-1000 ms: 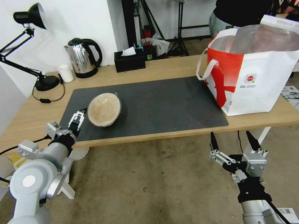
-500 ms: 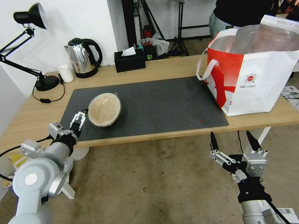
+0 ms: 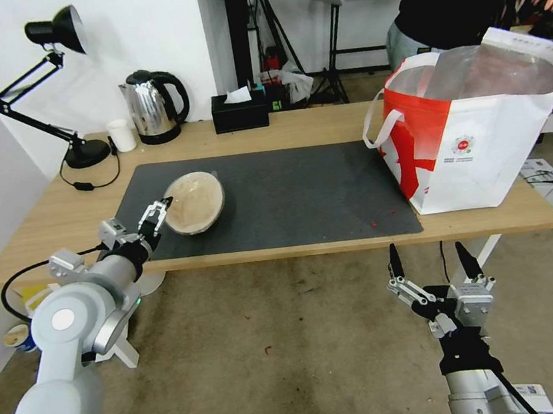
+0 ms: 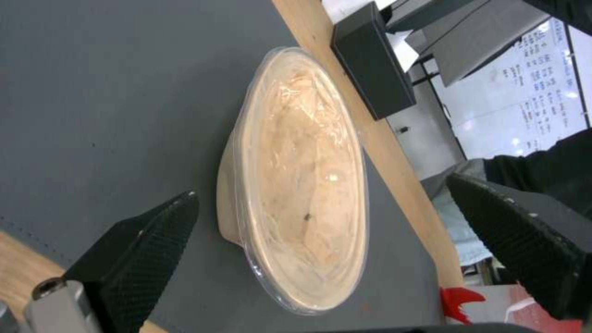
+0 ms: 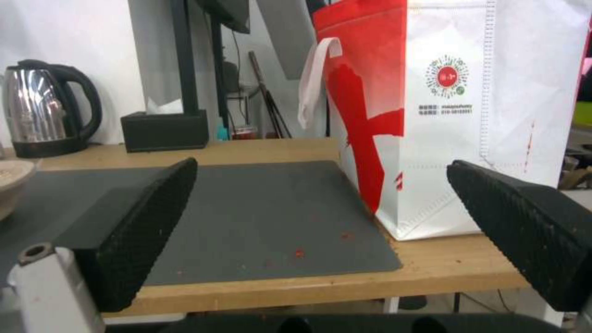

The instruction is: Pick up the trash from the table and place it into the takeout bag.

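While standing upright on the dark grey mat [image 3: 275,194] toward the left end of the bench [image 3: 307,126], tan paper bowl [image 3: 193,202] shows its clear-filmed mouth upward, rim just beside the left end effector [image 3: 155,212]. Left end effector: fingers spread wide, nothing between them, one on each side of the bowl's rim in the left wrist view [image 4: 321,222], near but not touching. Takeout bag [image 3: 476,135] upright at the right end of the bench, mouth open, foil lining showing, white loop handle hanging toward the mat. Along the back edge: black desk lamp [image 3: 61,92] at the left corner, small white cup [image 3: 122,135], steel kettle [image 3: 153,106], black tissue box [image 3: 239,111]. Between bowl and bag only bare mat with a few red crumbs [image 3: 374,224] near its front right corner; nothing blocking that stretch. Right end effector [image 3: 431,262] below and in front of the front edge, fingers wide apart, holding nothing, facing the bag in the right wrist view. Compared with a second ago: left arm advanced over the front left corner, fingertips now level with the bowl's rim instead of short of it; bowl, bag and right arm unchanged.
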You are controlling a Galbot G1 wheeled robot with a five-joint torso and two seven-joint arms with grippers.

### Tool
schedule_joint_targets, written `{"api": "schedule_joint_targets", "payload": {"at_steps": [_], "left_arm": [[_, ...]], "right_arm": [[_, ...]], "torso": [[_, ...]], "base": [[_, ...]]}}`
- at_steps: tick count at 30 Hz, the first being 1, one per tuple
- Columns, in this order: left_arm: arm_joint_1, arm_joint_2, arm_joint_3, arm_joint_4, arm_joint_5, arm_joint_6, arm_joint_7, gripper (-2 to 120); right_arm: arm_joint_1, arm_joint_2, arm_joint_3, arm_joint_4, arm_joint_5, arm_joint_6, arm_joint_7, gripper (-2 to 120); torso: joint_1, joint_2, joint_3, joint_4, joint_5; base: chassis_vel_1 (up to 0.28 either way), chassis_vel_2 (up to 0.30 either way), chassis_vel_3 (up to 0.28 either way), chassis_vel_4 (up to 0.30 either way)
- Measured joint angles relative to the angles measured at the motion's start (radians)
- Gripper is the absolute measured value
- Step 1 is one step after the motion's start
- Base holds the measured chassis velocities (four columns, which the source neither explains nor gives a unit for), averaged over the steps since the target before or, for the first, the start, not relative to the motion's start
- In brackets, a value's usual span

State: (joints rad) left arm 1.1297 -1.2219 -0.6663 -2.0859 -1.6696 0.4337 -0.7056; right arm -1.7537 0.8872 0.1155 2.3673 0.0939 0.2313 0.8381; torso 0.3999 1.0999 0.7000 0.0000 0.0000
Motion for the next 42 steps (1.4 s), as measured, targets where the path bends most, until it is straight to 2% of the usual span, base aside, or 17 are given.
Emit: {"api": "schedule_joint_targets", "payload": {"at_steps": [25, 42], "left_arm": [[-0.085, -0.01, 0.08, 0.103, 0.009, 0.0, -0.007, 100], [-0.108, -0.022, 0.106, 0.135, 0.039, 0.0, -0.01, 100]], "right_arm": [[0.0, 0.0, 0.0, 0.0, 0.0, 0.0, 0.0, 100], [0.0, 0.0, 0.0, 0.0, 0.0, 0.0, 0.0, 100]], "torso": [[0.0, 0.0, 0.0, 0.0, 0.0001], [0.0, 0.0, 0.0, 0.0, 0.0]], "base": [[0.0, 0.0, 0.0, 0.0], [0.0, 0.0, 0.0, 0.0]]}}
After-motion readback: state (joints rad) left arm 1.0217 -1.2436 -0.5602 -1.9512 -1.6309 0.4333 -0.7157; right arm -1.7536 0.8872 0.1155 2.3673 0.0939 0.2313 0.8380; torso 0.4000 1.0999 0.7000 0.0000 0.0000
